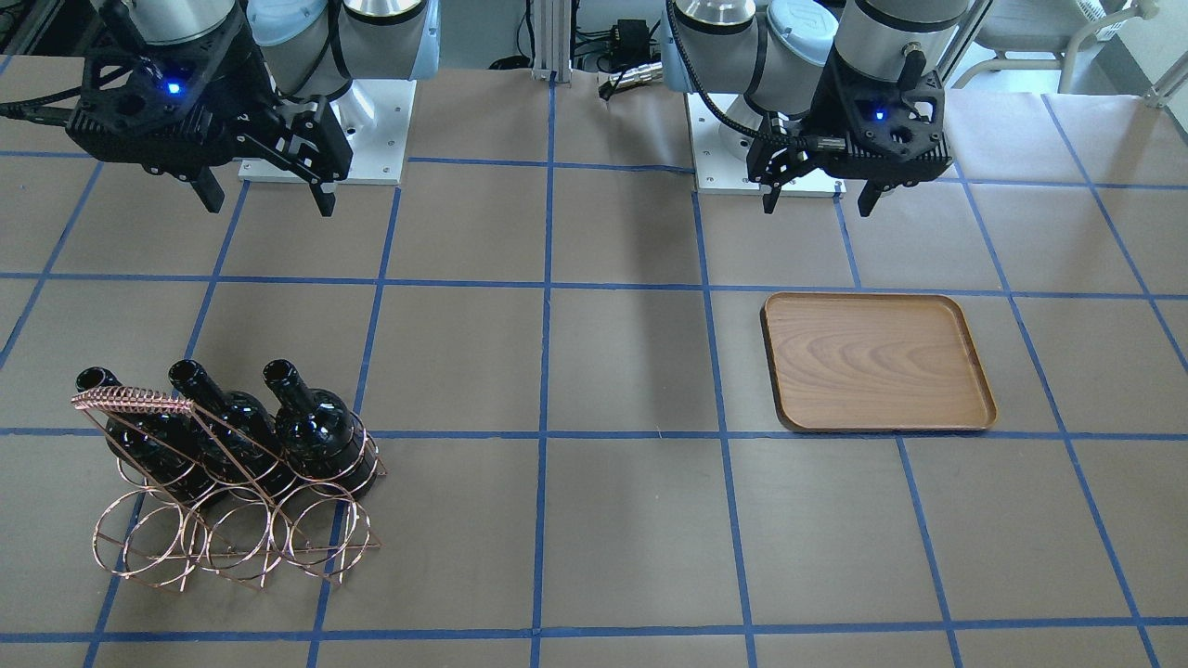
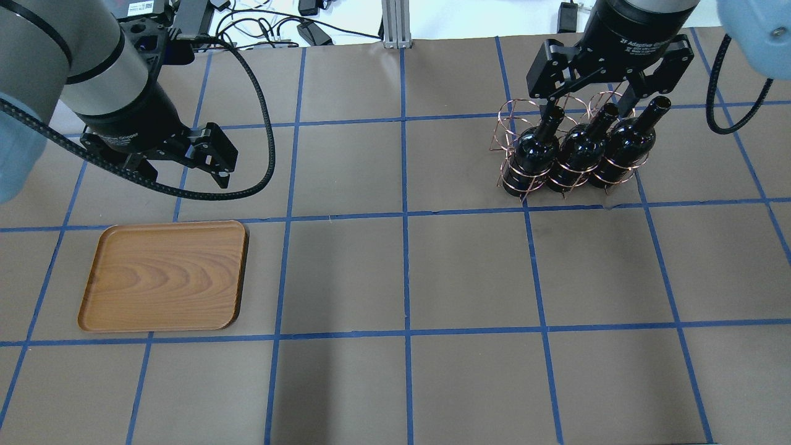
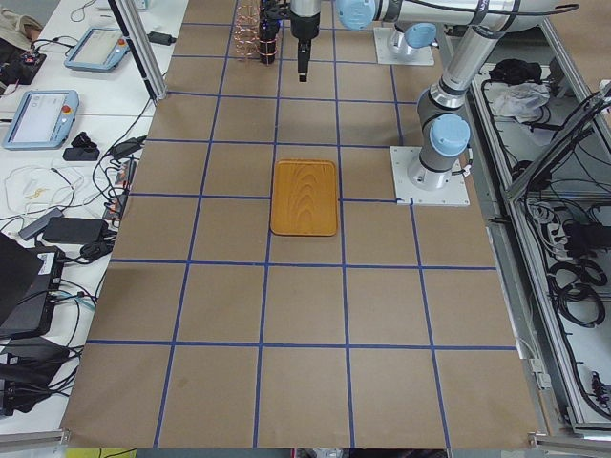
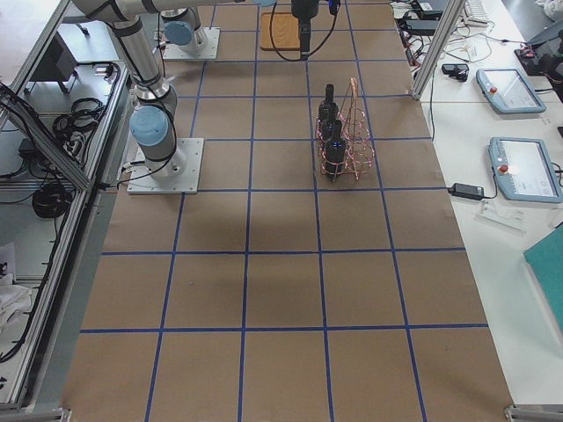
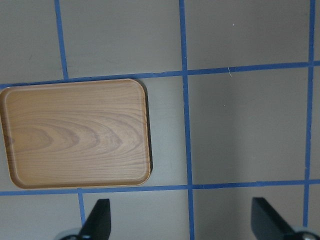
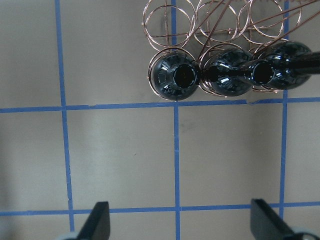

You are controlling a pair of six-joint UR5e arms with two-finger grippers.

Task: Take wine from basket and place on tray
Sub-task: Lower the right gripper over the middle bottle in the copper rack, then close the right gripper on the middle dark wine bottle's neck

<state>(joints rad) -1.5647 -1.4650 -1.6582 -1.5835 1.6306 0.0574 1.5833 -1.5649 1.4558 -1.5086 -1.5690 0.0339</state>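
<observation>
The right tool (image 1: 267, 197) and the left tool (image 1: 819, 200) both hang spread, empty. The bottles (image 1: 316, 429) stand in the rack (image 1: 232, 547), ahead of and below the right tool. The glass is probably heavy, slick and breakable; grip the neck under its lip.

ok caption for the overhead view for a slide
Three black bottles in the wire rack at right, wooden tray at left

We see bright, even overhead lighting. Soft, faint shadows lie on the table (image 1: 631, 371). Small highlights glint on the bottles (image 1: 320, 434). Focus is sharp.
</observation>
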